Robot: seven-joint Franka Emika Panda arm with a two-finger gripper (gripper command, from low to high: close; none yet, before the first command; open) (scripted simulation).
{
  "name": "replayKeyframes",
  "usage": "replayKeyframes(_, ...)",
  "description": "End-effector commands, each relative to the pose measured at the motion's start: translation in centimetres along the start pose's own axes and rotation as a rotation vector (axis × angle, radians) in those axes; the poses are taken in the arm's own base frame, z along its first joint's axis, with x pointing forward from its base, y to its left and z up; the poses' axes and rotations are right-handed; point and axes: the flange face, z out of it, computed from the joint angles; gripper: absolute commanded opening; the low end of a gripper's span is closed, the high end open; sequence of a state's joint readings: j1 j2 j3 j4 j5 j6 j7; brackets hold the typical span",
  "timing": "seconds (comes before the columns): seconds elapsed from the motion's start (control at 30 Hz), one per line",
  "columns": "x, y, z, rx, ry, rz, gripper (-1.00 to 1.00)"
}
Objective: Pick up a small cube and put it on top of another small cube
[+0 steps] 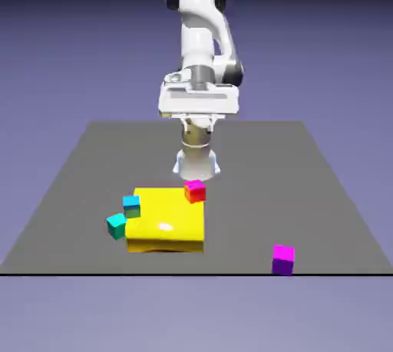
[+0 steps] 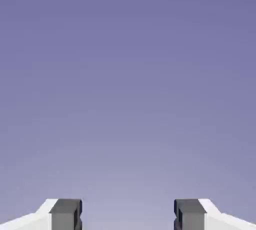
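In the exterior view we see the white arm (image 1: 197,32) rising at the top middle of the frame, its gripper (image 1: 199,125) hanging just above the middle, well apart from every block. Below it, the dark table (image 1: 246,189) spreads across the frame down to a front edge in the lower part. Near that edge, in the lower right, we find the small bright magenta cube with darker purple sides (image 1: 283,260), well apart from the other blocks. Left of the middle, in the lower half, lies the large yellow slab (image 1: 166,220), glossy on top. At its upper right corner we see a magenta-topped cube with red sides (image 1: 195,191), sitting tilted. At the slab's left side there is a blue-topped cube with greenish sides (image 1: 131,206), and just lower and further left a teal cube (image 1: 117,226), turned at an angle.

In the hand view, we see the two grey fingertips (image 2: 66,214) at the bottom edge, one left and one right of the middle. The jaws stand wide apart, with nothing between them but the blue-violet backdrop (image 2: 128,93), which fills the rest of the frame.
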State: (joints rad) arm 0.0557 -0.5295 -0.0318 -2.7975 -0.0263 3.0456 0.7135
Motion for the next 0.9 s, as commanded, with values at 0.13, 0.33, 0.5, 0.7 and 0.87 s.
replayKeyframes(0.13, -2.6, -1.7, 4.9, 0.006, -0.107, -0.237, 0.0)
replayKeyframes(0.33, -7.1, -3.1, 10.6, 0.004, -0.212, -0.552, 0.0)
replayKeyframes(0.5, -11.4, -3.8, 14.9, -0.002, -0.281, -0.844, 0.0)
replayKeyframes(0.7, -16.8, -4.0, 19.1, -0.012, -0.339, -1.23, 0.0)
replayKeyframes(0.87, -20.7, -4.0, 21.7, -0.026, -0.364, -1.58, 0.0)
